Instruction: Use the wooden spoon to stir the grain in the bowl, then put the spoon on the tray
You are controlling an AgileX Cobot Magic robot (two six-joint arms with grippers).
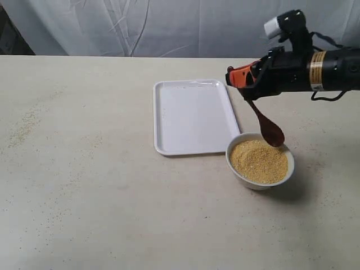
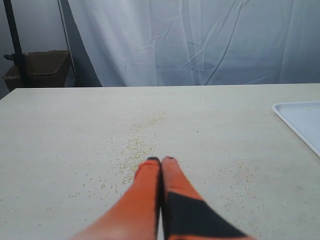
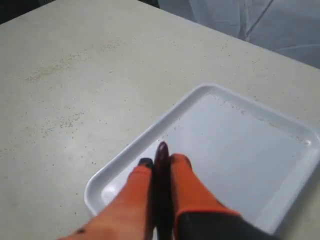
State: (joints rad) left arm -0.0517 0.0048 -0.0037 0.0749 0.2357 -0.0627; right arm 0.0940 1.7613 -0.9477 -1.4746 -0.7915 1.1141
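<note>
My right gripper (image 1: 236, 77) is shut on the handle of the wooden spoon (image 1: 269, 128), which hangs slanting down. Its glossy round head hovers at the far rim of the white bowl (image 1: 242, 171), just above the golden grain (image 1: 259, 161). In the right wrist view the spoon's dark handle end (image 3: 162, 152) sticks out between the orange fingers (image 3: 181, 167), over the white tray (image 3: 240, 150). That tray (image 1: 191, 115) lies flat just left of the bowl. My left gripper (image 2: 161, 161) is shut on nothing above the bare table, out of the exterior view.
Loose grains (image 2: 137, 145) are scattered over the beige table (image 1: 84, 185), mostly at its left side (image 1: 22, 130). A white cloth backdrop (image 1: 140, 25) hangs behind. A brown box (image 2: 42, 67) stands beyond the table's far corner in the left wrist view.
</note>
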